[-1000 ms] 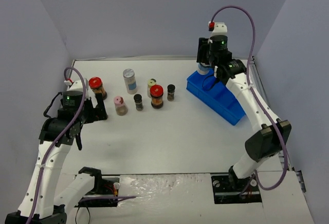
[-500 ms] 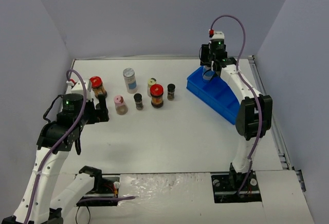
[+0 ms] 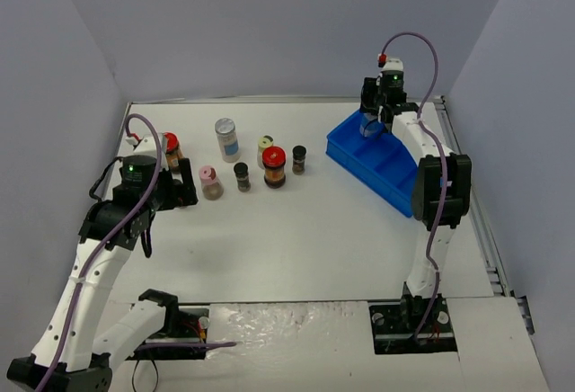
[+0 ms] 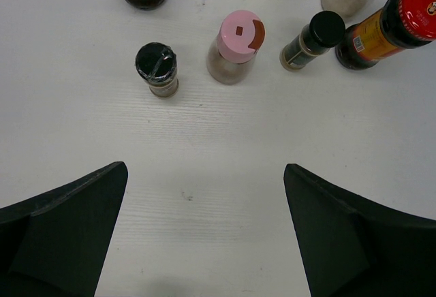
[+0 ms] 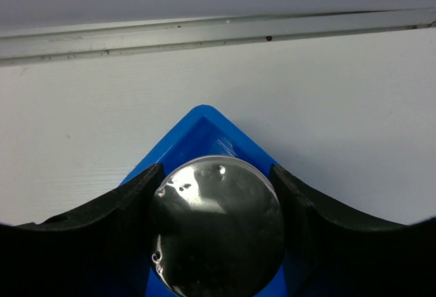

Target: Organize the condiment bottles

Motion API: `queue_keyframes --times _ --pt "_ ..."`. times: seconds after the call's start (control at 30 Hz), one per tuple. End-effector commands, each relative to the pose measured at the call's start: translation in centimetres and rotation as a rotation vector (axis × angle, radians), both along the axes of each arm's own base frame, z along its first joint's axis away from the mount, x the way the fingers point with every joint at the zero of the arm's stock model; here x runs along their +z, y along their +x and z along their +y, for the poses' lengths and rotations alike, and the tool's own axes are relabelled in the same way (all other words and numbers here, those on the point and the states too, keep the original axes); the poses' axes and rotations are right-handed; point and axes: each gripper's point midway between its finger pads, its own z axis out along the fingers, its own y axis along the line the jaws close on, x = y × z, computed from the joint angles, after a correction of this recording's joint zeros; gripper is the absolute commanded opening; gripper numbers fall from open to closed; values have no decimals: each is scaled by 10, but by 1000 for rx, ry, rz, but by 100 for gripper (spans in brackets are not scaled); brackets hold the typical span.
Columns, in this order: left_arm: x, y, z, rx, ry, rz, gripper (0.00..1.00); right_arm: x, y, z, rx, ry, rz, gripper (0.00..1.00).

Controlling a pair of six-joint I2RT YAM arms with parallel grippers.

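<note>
Seven jars stand at the back left of the table: a red-lidded jar (image 3: 170, 148), a grey-capped blue-labelled jar (image 3: 225, 138), a cream-lidded jar (image 3: 266, 149), a second red-lidded jar (image 3: 274, 166), a pink-lidded jar (image 3: 209, 183) and two tiny dark-capped jars (image 3: 242, 176) (image 3: 298, 159). My left gripper (image 3: 185, 191) is open and empty above the table just left of the pink-lidded jar (image 4: 237, 37); a third tiny dark-capped jar (image 4: 156, 68) shows ahead of it. My right gripper (image 3: 370, 126) is shut on the other grey-capped jar (image 5: 216, 232) over the far corner of the blue tray (image 3: 388, 174).
The blue divided tray (image 5: 203, 124) lies diagonally at the back right, its other compartments showing nothing inside. A metal rail (image 5: 218, 30) runs along the table's far edge behind the tray. Grey walls close in the table on three sides.
My right gripper has carried the grey-capped jar toward the tray's far corner. My left gripper has moved right and forward, closer to the pink-lidded jar.
</note>
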Motion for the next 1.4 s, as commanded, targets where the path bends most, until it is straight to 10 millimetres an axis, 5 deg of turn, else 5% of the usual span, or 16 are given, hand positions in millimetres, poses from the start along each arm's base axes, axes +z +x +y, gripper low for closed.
queue_keyframes --times 0.0,0.2,0.33,0.6,0.67,0.8,0.9,1.13,1.37 --pt "24 17 -8 8 -55 -101 97 71 27 4 21 20 -218 0" --pt "24 25 -10 2 -58 -119 97 50 36 2 18 19 -202 0" --pt "20 30 -13 -9 -63 -116 97 35 37 -2 -2 6 -186 9" --pt "20 46 -22 -25 -85 -129 97 35 35 -7 -17 -12 -186 68" --pt "24 54 -25 -27 -92 -140 97 46 31 -5 -12 -8 -198 84" --pt "33 77 -33 -34 -110 -175 97 80 18 -6 -13 -11 -222 100" --pt "35 100 -40 -37 -123 -181 97 123 -2 -11 -32 -7 -275 100" --pt "44 163 -55 -24 -138 -225 97 190 -59 -14 -69 72 -352 100" --pt "29 231 -67 7 -121 -217 97 232 -113 -3 -27 179 -423 100"
